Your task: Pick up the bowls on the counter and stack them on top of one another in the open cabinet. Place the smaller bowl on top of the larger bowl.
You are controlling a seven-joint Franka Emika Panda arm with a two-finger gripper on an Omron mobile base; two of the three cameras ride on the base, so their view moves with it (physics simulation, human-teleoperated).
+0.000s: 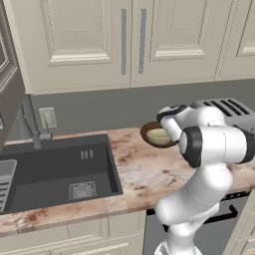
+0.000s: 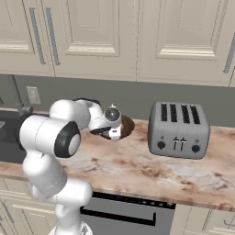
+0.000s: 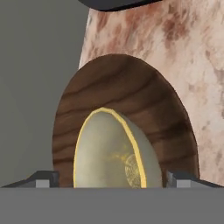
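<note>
Hand [image 3: 112,178] spread wide around olive-tan bowl [image 3: 114,153], nested in dark brown bowl [image 3: 131,105] on marbled bench [image 3: 183,48].

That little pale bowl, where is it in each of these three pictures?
Left base view: the smaller bowl sits right of centre, inside the larger bowl, beside the arm.
Right base view: I cannot make it out behind the gripper.
Hand view: bottom centre, between the fingertips.
Shared landmark: the brown bowl.
</note>
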